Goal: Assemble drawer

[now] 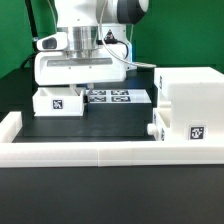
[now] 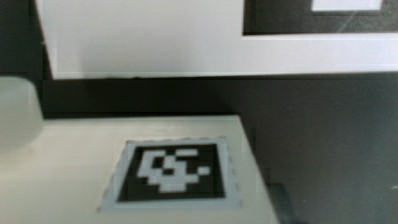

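On the mat, each drawer (image 1: 190, 108) part bears a wordless square tag (image 2: 176, 172); the fingers are nearly shut on the left part's wall.

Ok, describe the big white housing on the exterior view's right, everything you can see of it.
The housing is a boxy white part, plastic by its look, standing upright on the black mat at the exterior view's right, just behind the low white border wall. Its front carries a black-and-white square tag. A small knobbed tray sits against its lower corner; whether it is slotted in is unclear. The gripper is well away from it.
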Motion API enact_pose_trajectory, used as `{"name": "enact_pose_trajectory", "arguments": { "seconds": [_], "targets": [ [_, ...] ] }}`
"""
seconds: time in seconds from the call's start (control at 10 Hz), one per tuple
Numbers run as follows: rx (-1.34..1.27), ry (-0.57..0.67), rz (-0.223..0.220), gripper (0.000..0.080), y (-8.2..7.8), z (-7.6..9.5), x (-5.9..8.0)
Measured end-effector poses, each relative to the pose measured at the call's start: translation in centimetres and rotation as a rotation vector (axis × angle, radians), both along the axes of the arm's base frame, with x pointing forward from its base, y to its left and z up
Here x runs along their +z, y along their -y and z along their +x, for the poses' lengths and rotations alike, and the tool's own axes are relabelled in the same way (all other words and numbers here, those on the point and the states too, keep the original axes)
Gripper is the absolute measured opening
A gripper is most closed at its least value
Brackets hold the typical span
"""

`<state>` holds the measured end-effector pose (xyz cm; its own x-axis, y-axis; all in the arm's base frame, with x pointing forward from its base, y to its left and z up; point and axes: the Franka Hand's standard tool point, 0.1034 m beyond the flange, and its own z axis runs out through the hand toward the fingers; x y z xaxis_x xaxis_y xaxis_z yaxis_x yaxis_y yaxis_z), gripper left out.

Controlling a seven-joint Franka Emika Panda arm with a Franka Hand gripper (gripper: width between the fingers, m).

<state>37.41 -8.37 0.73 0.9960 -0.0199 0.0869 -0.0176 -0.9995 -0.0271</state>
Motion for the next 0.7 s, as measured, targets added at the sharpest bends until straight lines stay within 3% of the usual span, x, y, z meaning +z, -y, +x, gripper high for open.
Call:
{"name": "enact_pose_trajectory", "arguments": {
  "seconds": [0.2,0.5,0.7],
  "targets": [
    [0.093,-0.014,0.010,0.0042,-2.1,0.8,1.4],
    [0.187,-0.066,0.050,0.0042,-3.4,2.4,3.6],
    [0.295,-0.066,0.054,0.0042,-4.3,4.5,4.8]
  ]
}}
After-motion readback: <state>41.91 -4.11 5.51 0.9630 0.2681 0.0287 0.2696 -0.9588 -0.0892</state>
